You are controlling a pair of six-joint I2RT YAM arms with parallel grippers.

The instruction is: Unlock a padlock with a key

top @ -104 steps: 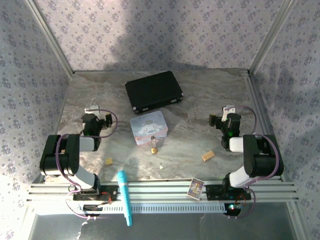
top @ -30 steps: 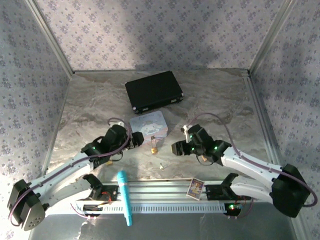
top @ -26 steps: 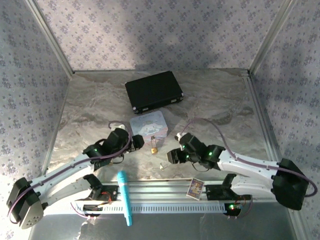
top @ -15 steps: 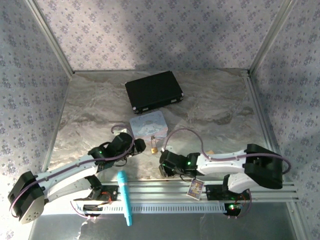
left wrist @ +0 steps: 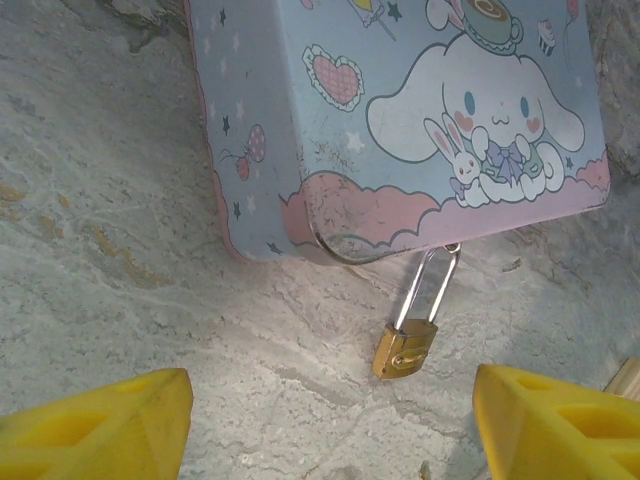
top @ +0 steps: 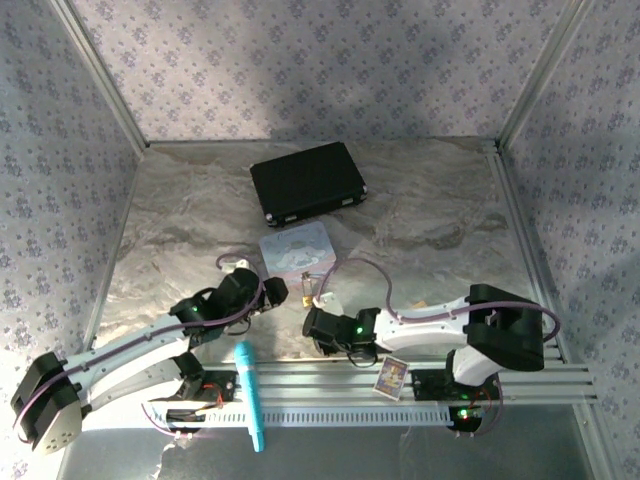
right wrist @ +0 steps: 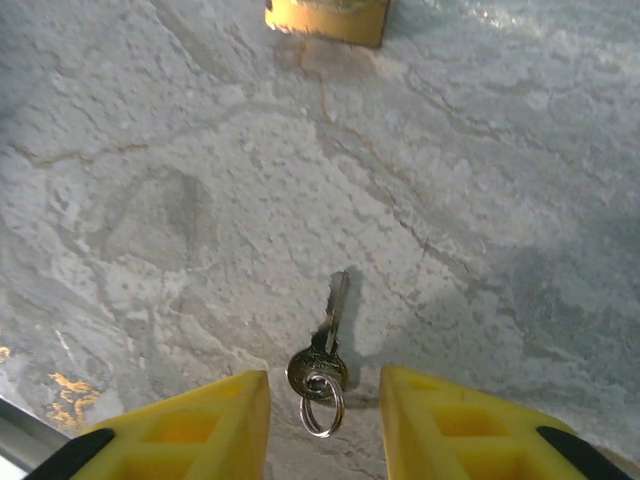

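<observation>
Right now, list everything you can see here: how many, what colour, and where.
case: one, black, far middle of the table
tin: one, pastel blue and pink, centre, nearer than the case
padlock: one, brass with silvery shackle, at the tin's near edge
key: one, silvery, on a ring, lying on the table
pen: one, teal, across the near rail
card: one, multicoloured, on the rail
left gripper: yellow fingers, open, facing the padlock
right gripper: yellow fingers, open, either side of the key

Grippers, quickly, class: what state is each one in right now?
Left gripper: open, holding nothing.
Right gripper: open, either side of the small silvery metal key, not gripping it.
</observation>
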